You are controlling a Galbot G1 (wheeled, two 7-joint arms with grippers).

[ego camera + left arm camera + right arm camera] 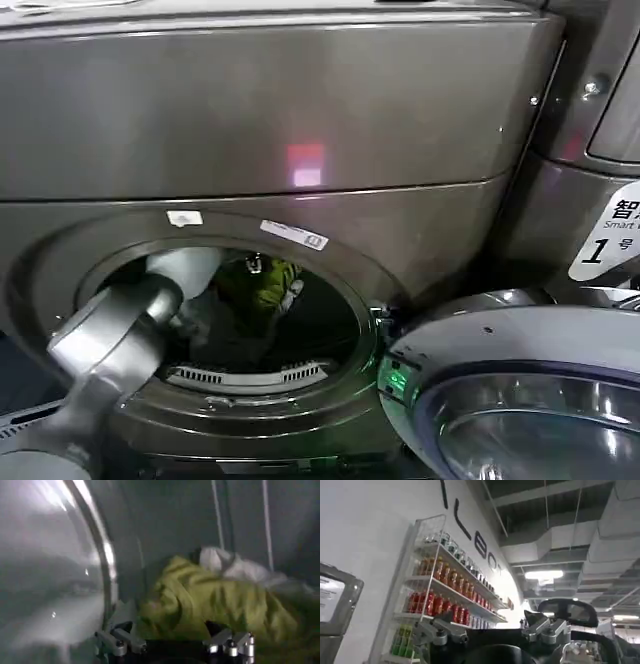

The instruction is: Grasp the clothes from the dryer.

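Reaching inside the dryer (400,230), the left claw (172,642), fingers apart, touches the clothes (210,605) between them.

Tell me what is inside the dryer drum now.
Inside the dryer lie the clothes, yellow-green cloth with white cloth behind it. The left gripper is in there too, open before them. What lies beneath the bundle is covered.

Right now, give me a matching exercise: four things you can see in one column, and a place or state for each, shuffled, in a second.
1. clothes
2. dryer door
3. left pincer
4. bottle rack

A. swung open, on the robot's right
B. fixed on a white wall
C. heaped inside the drum
D. open, inside the drum close to the yellow-green cloth

Pairs: 1-C, 2-A, 3-D, 4-B
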